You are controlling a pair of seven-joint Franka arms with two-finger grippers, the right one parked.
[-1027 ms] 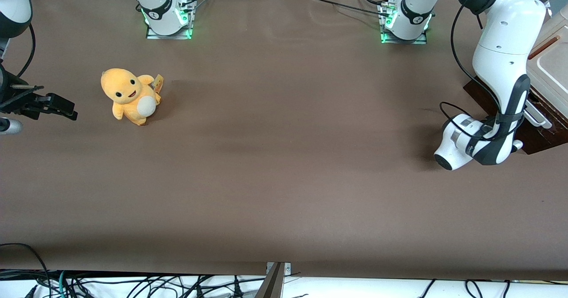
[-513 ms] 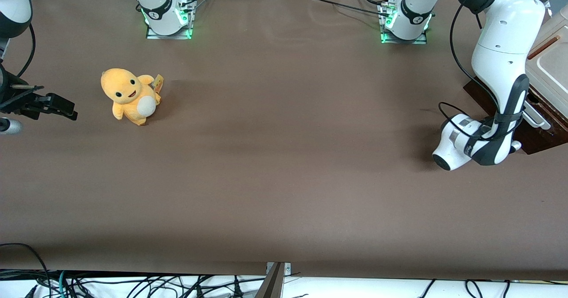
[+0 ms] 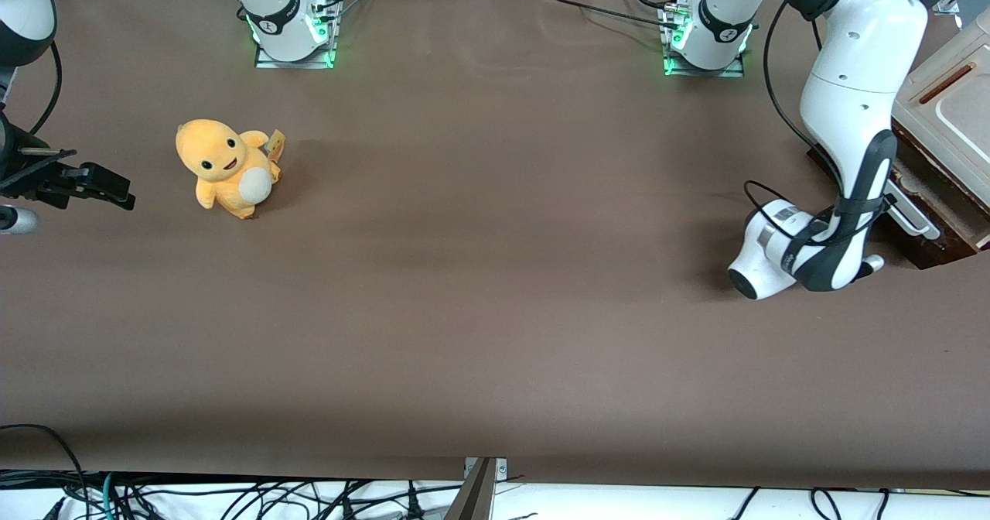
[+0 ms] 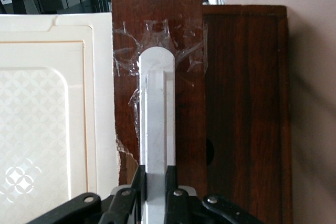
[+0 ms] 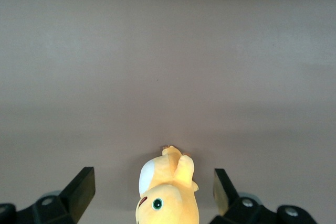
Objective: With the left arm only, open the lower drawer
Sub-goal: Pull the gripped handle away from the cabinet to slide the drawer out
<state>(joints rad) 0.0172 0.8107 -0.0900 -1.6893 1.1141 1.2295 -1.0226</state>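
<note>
Lower drawer (image 3: pixel 924 222) now slid partway out, tan interior exposed; pincer (image 4: pixel 156 195) clamped on its bar handle (image 4: pixel 156 114), pull progressing.

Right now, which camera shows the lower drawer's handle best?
The left wrist view: the white bar handle runs between the gripper fingers, against the lower drawer front. The front view shows only its end past the left arm; the right wrist view shows none.

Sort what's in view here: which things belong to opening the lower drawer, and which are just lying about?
Part of the job:
- lower drawer, partly pulled out
- its bar handle
- left arm, its tool shut on the handle

Lying about:
- orange plush toy, toward the parked arm's end
- cream panel above the drawer
</note>
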